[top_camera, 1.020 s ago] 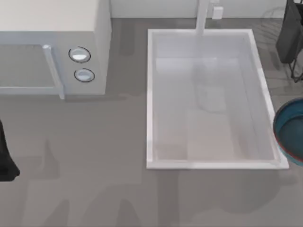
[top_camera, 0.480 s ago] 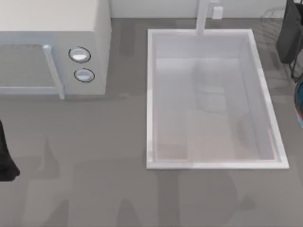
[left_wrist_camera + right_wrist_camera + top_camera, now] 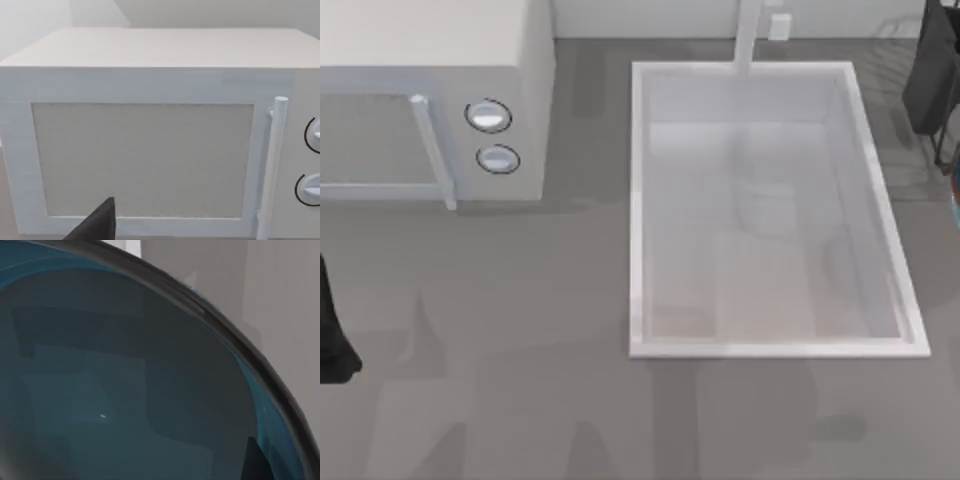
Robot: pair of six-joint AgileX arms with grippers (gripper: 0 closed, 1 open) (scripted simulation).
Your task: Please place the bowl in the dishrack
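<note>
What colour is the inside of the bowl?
Glossy teal-blue, with a thin dark rim; the bowl shows best in the right wrist view.

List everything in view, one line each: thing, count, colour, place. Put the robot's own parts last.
bowl: one, glossy teal-blue inside with a dark rim, close under the right wrist camera; a sliver at the top view's right edge.
dishrack: one, thin dark wires, top right corner of the table.
sink: one, white, rectangular, right of centre.
faucet: one, white, at the sink's far edge.
microwave: one, white, door shut, two round knobs, top left of the table.
table: one, grey.
left arm: black, parked at the left edge of the table.
right arm: black, only a fingertip in view, at the lower right of the right wrist view.
</note>
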